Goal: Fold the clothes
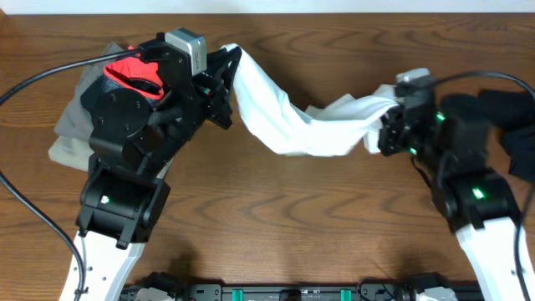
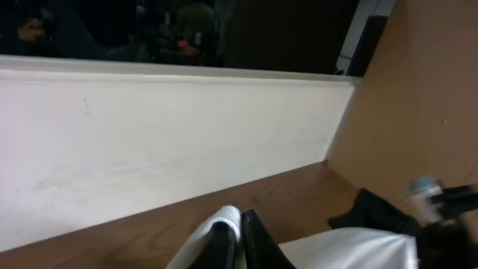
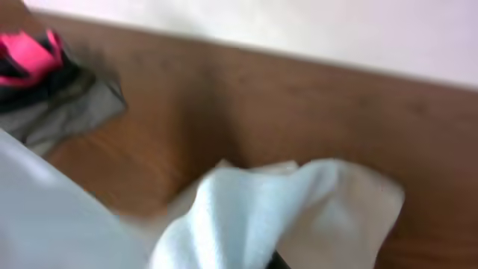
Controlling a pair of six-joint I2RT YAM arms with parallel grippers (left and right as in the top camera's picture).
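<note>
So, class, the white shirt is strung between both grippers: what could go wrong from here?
1. The white shirt hangs bunched and twisted between the left gripper and right gripper, so it may land creased, not flat.
2. The left arm sits over the grey and red pile, which it could drag along.

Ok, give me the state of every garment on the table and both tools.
white T-shirt, bunched, strung between both tools, not yet folded.
left tool, shut on the white T-shirt.
right tool, shut on the white T-shirt.
grey garment, crumpled, partly under the left arm.
dark garment, crumpled at the right edge.
</note>
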